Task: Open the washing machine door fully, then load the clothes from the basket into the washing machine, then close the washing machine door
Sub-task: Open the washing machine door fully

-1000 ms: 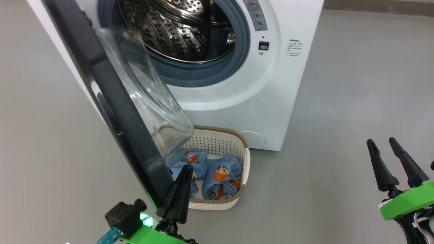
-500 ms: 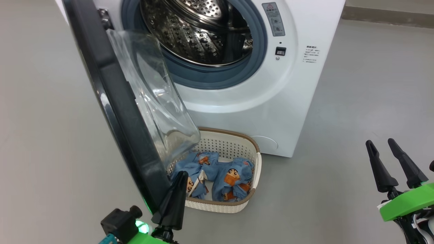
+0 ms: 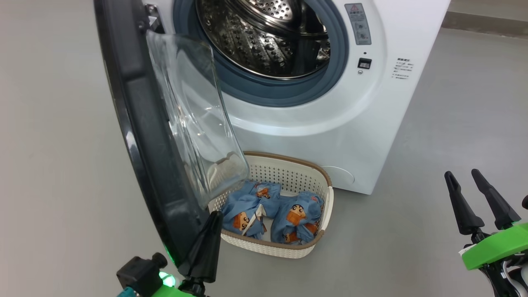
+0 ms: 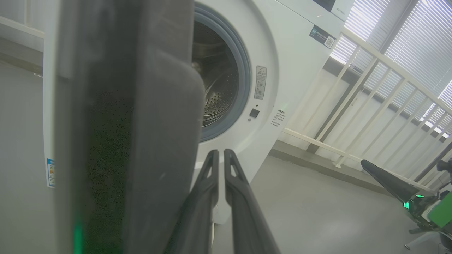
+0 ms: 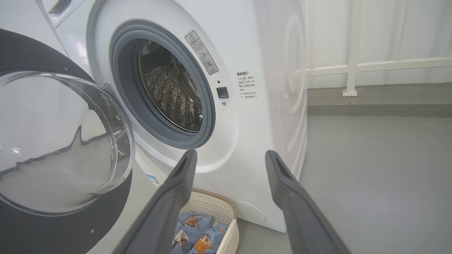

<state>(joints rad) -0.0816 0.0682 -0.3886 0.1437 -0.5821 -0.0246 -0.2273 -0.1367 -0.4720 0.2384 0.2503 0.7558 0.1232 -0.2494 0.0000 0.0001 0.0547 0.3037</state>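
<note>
Fig. Door-opening step. Washing machine door, part swung, was seen at 10 o'clock of the basket w/ clothes. Left gripper, fingers shut on nothing, was set at its lower inner edge; push best kept outward, off glass. Right gripper was held spread, 4 o'clock.

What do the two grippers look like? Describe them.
Left gripper: long dark tapering fingers, bright green mount, small black box with a glowing green light. Right gripper: the same fingers and mount, with a white cable below.
</note>
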